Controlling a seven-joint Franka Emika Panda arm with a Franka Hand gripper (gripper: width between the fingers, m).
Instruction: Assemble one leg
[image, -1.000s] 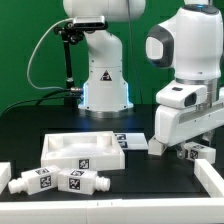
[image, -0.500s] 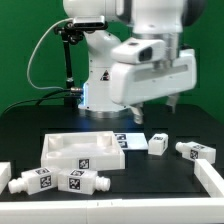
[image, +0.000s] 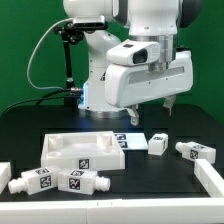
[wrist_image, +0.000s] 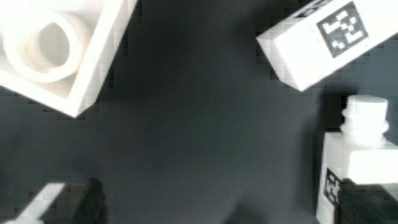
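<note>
One leg (image: 158, 143) lies on the black worktop (image: 30, 128) just under the pincer (image: 150, 110), not touching it. Another leg (image: 195, 151) lies close by. The pincer's fingers are wide apart and hold nothing.

Pincer (image: 151, 111) swung to ext. view's left; rose.

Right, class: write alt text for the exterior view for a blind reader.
An open, empty white gripper hangs above a black table. Below lie a white tabletop piece, one leg beside it, another leg toward the exterior view's right, and two legs in front.
</note>
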